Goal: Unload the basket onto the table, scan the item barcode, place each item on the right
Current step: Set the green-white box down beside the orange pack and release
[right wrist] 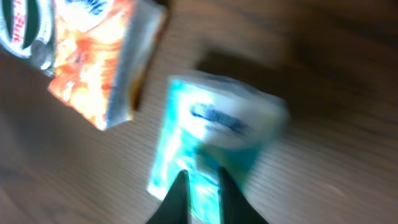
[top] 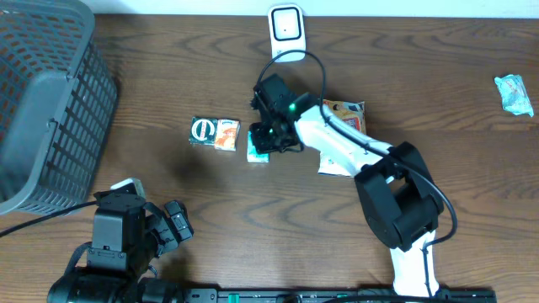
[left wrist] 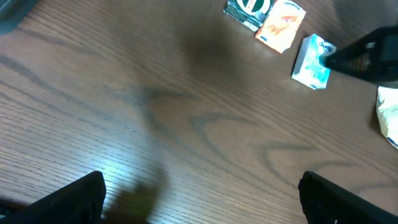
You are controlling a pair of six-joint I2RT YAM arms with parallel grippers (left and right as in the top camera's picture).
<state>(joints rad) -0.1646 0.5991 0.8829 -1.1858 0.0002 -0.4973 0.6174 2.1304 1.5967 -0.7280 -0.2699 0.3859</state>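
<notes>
The item under my right gripper is a small teal and white packet lying on the wooden table. In the right wrist view the two dark fingers stand over the packet with a thin gap between them, and teal shows through at my right gripper; the picture is blurred. The left wrist view shows the packet with the right gripper's black body touching its right side. A white scanner stands at the table's back edge. My left gripper is open and empty over bare wood at the front left.
A green and orange packet lies just left of the teal one. A snack bag and a white packet sit under the right arm. A grey basket fills the left side. A teal wrapper lies far right.
</notes>
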